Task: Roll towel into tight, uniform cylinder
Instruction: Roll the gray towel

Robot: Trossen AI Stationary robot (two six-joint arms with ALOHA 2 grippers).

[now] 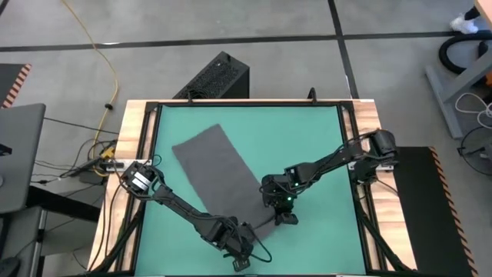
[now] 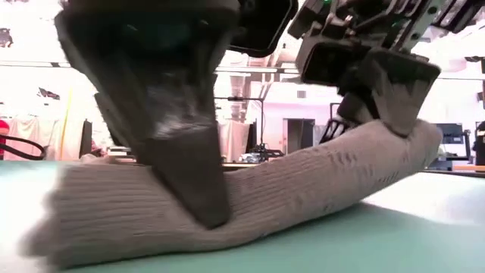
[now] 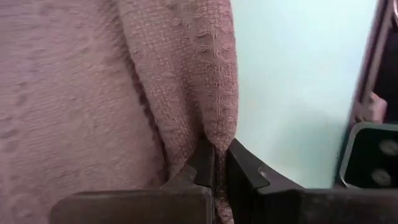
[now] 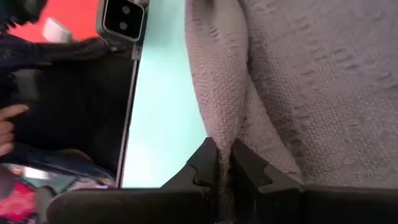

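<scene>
The dark grey towel (image 1: pixel 215 173) lies slantwise on the teal table (image 1: pixel 307 138), running from the far left toward the near middle. Its far part lies flat. Its near end is bunched into a thick fold (image 2: pixel 303 189). My left gripper (image 1: pixel 240 258) is at that fold's left part, close to the table's near edge, and is shut on it. My right gripper (image 1: pixel 283 217) is shut on the fold's right end, a little farther in. In the low view that right end (image 2: pixel 409 140) is raised off the table. My left gripper pinches a ridge of the towel's near edge (image 3: pixel 214 134) between its two fingers, coming steeply from above; how many layers, I cannot tell. The fold below it rests on the table (image 2: pixel 136 220). My right gripper pinches a gathered ridge of the towel (image 4: pixel 225 134) at the fold's right end between its two fingers, slanting down from the table's right. That end hangs lifted clear of the table, and the fold slopes down toward the left gripper.
Bare teal surface lies to the right of the towel and along the far edge. A wooden frame (image 1: pixel 142 131) rims the table. A black box (image 1: pixel 219 77) stands beyond the far edge. A person's hand (image 4: pixel 12 118) shows beyond the table in the right wrist view.
</scene>
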